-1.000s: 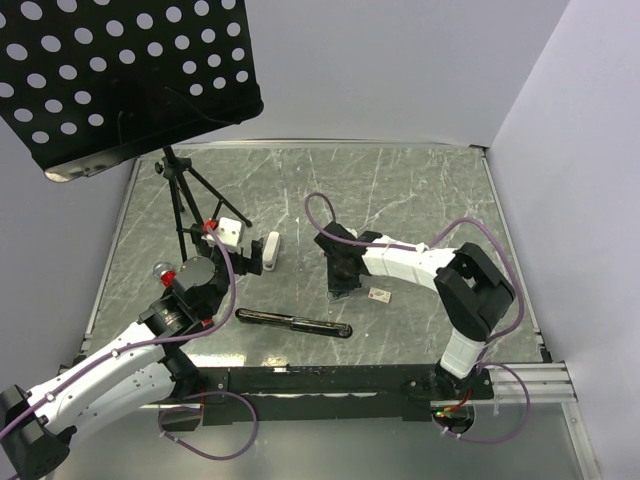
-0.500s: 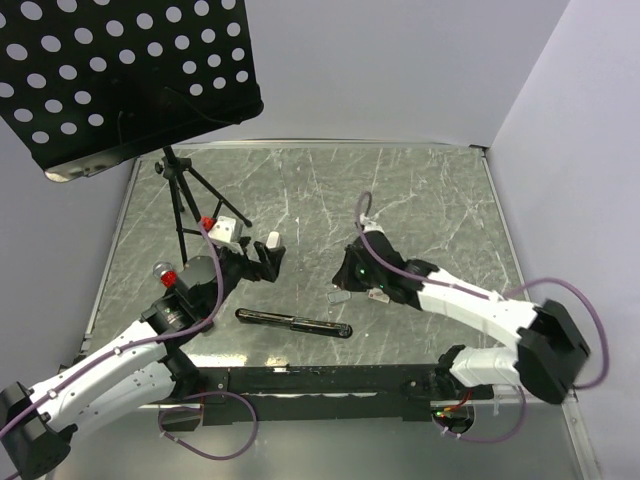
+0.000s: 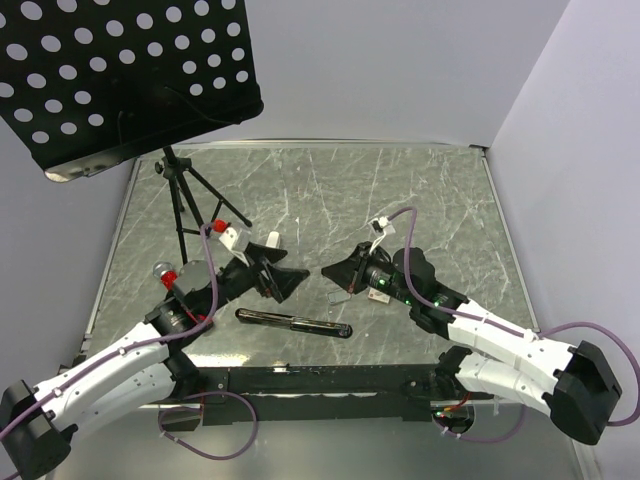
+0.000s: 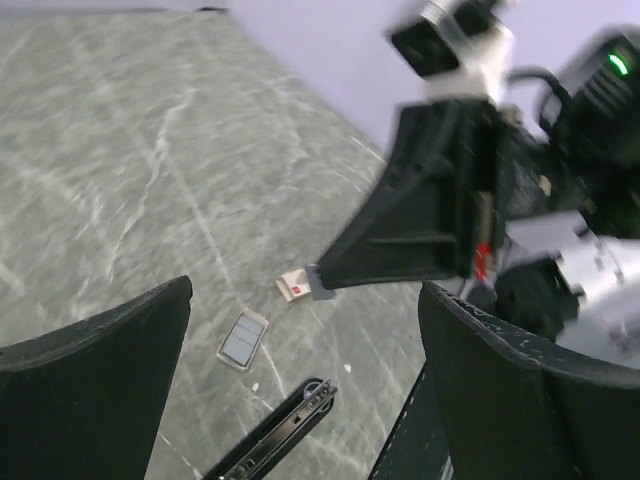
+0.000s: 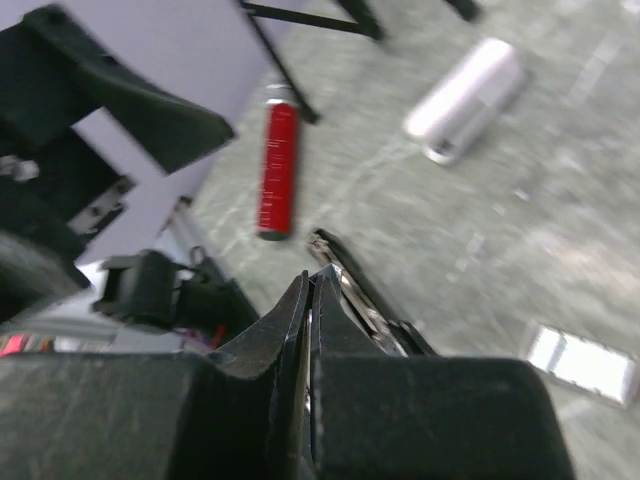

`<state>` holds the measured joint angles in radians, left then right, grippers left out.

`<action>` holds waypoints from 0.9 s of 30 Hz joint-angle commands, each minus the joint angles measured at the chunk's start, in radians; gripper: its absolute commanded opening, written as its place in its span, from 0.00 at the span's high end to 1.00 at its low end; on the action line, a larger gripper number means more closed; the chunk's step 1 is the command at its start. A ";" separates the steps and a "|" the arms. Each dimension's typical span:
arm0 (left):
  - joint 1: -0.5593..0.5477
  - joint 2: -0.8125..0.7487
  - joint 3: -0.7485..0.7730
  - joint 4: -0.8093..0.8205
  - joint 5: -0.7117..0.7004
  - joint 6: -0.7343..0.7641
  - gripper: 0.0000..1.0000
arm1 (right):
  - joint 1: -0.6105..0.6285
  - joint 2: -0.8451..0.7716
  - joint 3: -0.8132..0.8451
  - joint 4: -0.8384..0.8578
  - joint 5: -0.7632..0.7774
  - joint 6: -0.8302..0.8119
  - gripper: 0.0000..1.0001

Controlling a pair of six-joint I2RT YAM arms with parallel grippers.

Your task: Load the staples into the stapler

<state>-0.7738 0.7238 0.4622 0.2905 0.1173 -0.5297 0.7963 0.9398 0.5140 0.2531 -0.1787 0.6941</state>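
Observation:
The black stapler (image 3: 293, 322) lies opened out flat near the table's front edge, also seen in the left wrist view (image 4: 275, 435) and under my right fingers (image 5: 370, 300). The staples box (image 4: 292, 288), pale with red print, sits on the marble beside a greyish see-through rectangle (image 4: 243, 338) (image 5: 585, 362). My right gripper (image 3: 326, 272) (image 5: 318, 270) hangs above them, shut, and a thin grey strip that looks like staples pokes from its tip (image 4: 318, 284). My left gripper (image 3: 288, 268) (image 4: 305, 290) faces it from the left, wide open and holding nothing.
A white stapler (image 5: 465, 100) lies behind my left gripper, with a red cylinder (image 5: 280, 170) to its left. A black perforated music stand (image 3: 130, 80) on a tripod (image 3: 185, 210) fills the back left. Purple cables loop off both arms.
My right gripper lifted off the table by the staples box and swung to point left. My left gripper moved right and turned to face it, still open.

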 commanded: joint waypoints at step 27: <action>-0.070 -0.072 0.092 -0.134 0.427 0.993 0.39 | 0.003 0.082 0.150 0.230 -0.496 -0.053 1.00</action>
<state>-0.8112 0.6342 0.5129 0.0959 0.5369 0.4332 0.7963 1.0237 0.6060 0.4088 -0.6464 0.6418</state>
